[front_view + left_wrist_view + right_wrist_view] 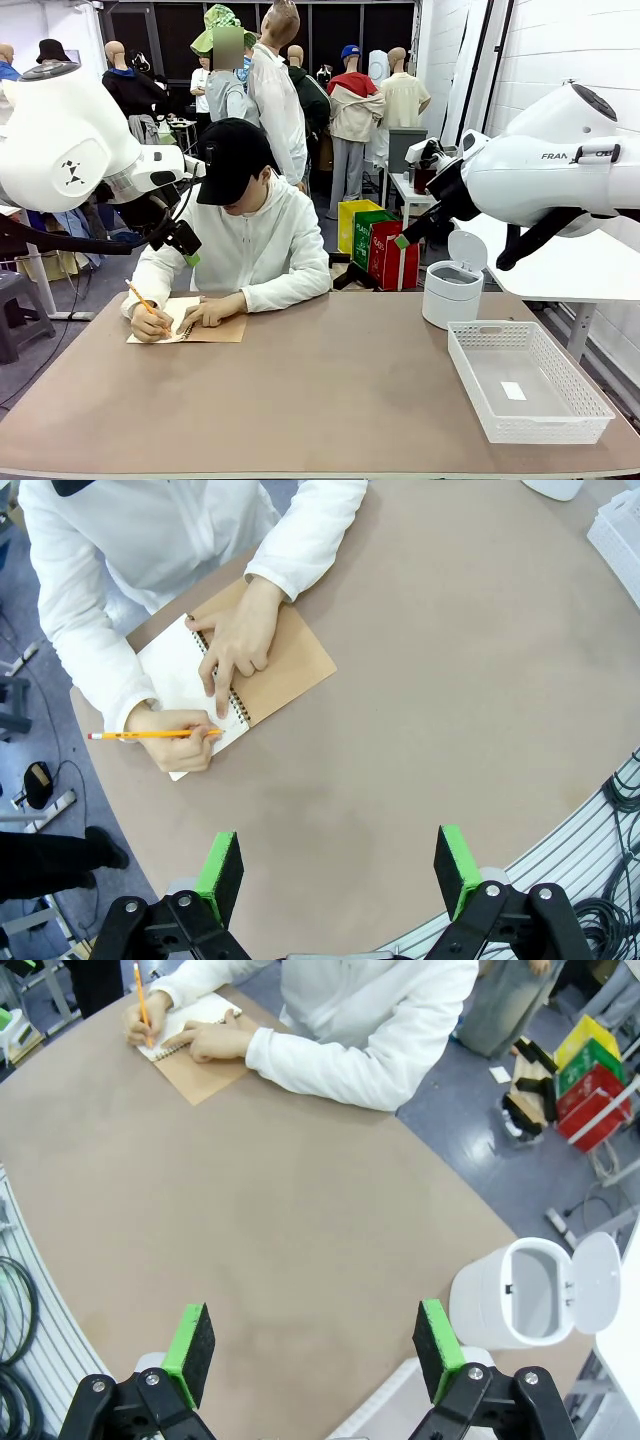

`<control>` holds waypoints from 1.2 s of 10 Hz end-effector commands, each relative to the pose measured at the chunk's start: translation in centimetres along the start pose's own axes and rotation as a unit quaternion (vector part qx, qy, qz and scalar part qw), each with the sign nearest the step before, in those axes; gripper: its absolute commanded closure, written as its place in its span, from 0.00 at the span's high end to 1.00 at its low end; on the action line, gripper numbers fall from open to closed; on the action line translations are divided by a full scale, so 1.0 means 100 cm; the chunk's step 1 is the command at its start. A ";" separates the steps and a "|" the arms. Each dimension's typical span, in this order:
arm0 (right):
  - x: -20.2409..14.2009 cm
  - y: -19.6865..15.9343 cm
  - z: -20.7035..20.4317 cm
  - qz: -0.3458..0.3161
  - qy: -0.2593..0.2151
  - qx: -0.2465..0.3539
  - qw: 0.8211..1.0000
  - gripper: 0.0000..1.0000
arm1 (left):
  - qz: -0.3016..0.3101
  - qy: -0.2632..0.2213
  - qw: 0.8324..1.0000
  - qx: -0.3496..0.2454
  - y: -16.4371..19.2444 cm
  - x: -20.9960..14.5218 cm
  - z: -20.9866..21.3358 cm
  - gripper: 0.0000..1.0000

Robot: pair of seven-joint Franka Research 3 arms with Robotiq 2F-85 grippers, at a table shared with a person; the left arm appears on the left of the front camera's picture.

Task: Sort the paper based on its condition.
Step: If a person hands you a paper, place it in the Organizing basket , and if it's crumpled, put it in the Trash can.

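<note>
The person sits at the far side of the table, bent over a notebook at its left end. One hand writes with a pencil; the other hand lies flat across the spiral, I'd say to keep the book from sliding under the strokes. The paper to be sorted is, as far as I can judge, that white page, bound in the notebook and under the person's hands, well apart from both arms.

The left gripper hangs high over the table's left part with its jaws wide and nothing between the pads. The right gripper hangs over the right part, just as wide and just as empty. Held up like that, they leave the person room and look ready to receive a sheet.

On the right stand a basket near the robot and a bin with its lid tipped up, probably the two places for sorting.
</note>
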State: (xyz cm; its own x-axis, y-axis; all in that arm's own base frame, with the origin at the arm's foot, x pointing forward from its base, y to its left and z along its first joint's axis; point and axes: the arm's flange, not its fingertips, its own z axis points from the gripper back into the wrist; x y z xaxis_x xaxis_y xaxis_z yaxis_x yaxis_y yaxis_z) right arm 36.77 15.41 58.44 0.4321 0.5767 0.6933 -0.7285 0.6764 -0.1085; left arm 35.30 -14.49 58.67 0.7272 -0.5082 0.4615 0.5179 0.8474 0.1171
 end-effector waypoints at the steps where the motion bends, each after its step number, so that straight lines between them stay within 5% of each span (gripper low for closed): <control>1: 0.000 -0.001 0.001 0.004 0.005 -0.001 1.000 1.00 | 0.001 -0.003 1.000 0.000 0.001 0.000 0.000 1.00; 12: 0.000 -0.001 0.001 0.004 0.005 -0.001 1.000 1.00 | 0.001 -0.003 1.000 0.000 0.001 0.000 0.000 1.00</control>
State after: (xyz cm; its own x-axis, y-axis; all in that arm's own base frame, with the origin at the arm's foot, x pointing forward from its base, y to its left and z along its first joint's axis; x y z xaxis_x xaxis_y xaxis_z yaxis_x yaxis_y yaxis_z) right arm 36.77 15.41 58.44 0.4321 0.5767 0.6933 -0.7285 0.6764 -0.1085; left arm 35.30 -14.49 58.67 0.7272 -0.5082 0.4615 0.5179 0.8474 0.1171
